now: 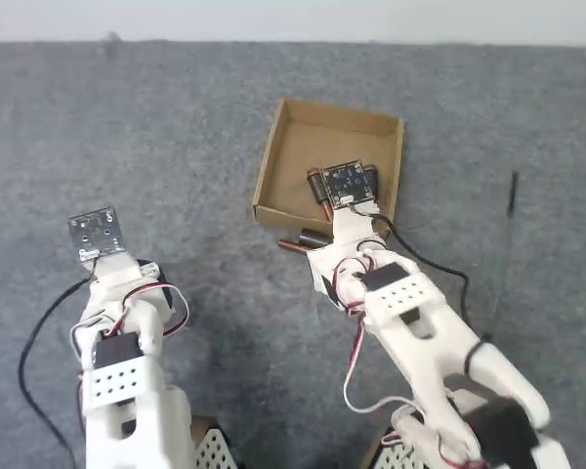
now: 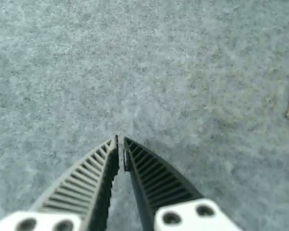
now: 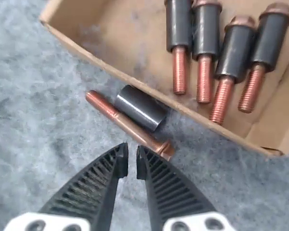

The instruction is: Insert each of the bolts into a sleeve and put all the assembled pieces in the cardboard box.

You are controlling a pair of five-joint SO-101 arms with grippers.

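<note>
The left claw (image 2: 120,144) is pinched together over grey carpet (image 2: 135,57). One bare bolt (image 3: 125,122) and one sleeve (image 3: 140,108) lie touching just outside the cardboard box (image 3: 120,33). Four sleeved bolts (image 3: 206,29) lie inside it. The right claw (image 3: 131,161), almost together, hangs near the bare bolt.

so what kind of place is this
Likely a robotics lab bench for assembly practice: left arm and right arm on a grey felt-like mat, a cardboard box holding sleeved bolts.

bolt (image 3: 127,126) beside sleeve (image 3: 141,108), four assembled pieces (image 3: 205,36) in cardboard box (image 3: 120,29)
</note>
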